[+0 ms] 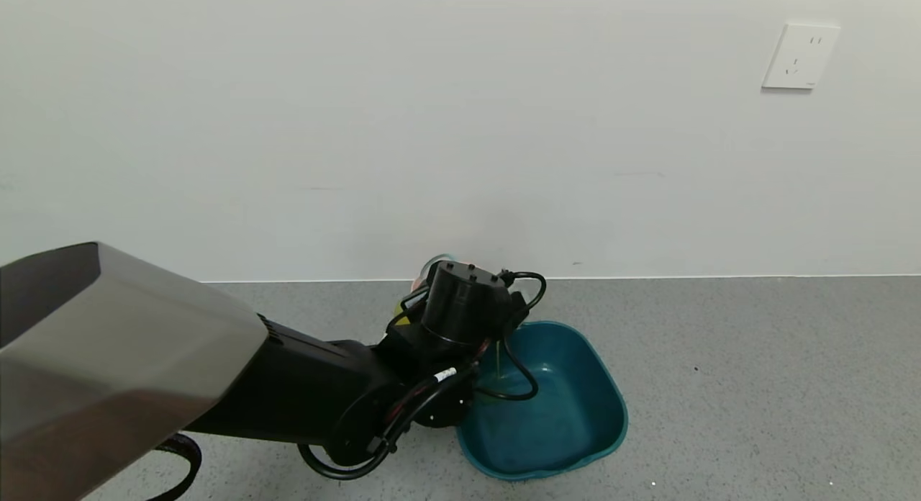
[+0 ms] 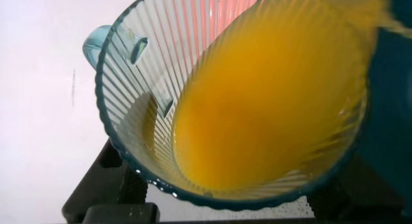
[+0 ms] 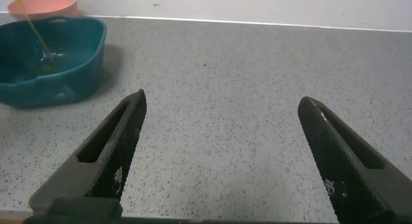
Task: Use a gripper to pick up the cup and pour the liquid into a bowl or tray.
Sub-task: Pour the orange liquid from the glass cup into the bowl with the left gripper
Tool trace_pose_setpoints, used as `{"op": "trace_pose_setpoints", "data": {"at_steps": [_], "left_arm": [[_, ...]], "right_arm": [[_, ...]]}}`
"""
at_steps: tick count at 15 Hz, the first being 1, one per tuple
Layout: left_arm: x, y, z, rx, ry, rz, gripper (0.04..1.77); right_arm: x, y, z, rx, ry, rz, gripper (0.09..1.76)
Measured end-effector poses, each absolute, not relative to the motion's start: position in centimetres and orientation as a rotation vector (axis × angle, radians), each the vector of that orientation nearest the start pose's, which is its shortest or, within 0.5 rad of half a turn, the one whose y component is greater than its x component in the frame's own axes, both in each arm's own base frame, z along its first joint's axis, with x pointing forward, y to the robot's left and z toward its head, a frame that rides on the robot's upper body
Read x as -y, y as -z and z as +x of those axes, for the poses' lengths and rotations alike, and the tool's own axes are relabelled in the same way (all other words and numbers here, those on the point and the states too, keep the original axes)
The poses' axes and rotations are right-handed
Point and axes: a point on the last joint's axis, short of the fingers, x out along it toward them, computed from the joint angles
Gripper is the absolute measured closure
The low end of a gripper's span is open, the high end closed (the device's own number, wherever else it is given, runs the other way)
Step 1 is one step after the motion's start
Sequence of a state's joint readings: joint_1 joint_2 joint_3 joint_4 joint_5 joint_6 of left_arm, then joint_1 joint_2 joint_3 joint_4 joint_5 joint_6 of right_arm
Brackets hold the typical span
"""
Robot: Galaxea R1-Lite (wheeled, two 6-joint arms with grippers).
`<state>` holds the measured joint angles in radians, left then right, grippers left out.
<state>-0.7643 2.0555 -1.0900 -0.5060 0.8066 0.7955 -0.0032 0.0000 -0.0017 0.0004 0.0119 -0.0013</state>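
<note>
Your left arm's grey shell fills the head view's lower left; at its end the left tool [image 1: 496, 321] tips the cup over the smooth teal tub [image 1: 575, 414], a thin orange stream [image 1: 498, 360] falling in. Left wrist: ribbed clear cup [image 2: 129, 89] clamped, opaque liquid [image 2: 270, 102] sliding to its rim. Right wrist: your right tool [image 3: 222, 153] gapes wide, empty, over the speckled surface [image 3: 225, 76]; the tub [image 3: 71, 63] sits at ten o'clock, a pink bowl [image 3: 42, 3] behind.

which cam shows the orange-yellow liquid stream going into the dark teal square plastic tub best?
Right wrist view: the thin orange-yellow liquid stream falls unobstructed into the dark teal square plastic tub. Head view shows only a faint thread beside the left gripper. Left wrist view shows liquid inside the ribbed transparent cup, but only the start of the stream.
</note>
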Motion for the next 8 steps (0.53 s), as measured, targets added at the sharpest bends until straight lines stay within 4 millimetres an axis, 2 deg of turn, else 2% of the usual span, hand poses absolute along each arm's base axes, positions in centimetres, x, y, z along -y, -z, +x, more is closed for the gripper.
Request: {"op": "trace_pose_setpoints", "data": {"at_steps": [8], "left_arm": [[27.7,-11.0,27.1,-0.341,0.065,1.250,0.51]], "right_arm": [[0.0,-7.6,-2.3,0.002,-0.009,-0.001,0.14]]}}
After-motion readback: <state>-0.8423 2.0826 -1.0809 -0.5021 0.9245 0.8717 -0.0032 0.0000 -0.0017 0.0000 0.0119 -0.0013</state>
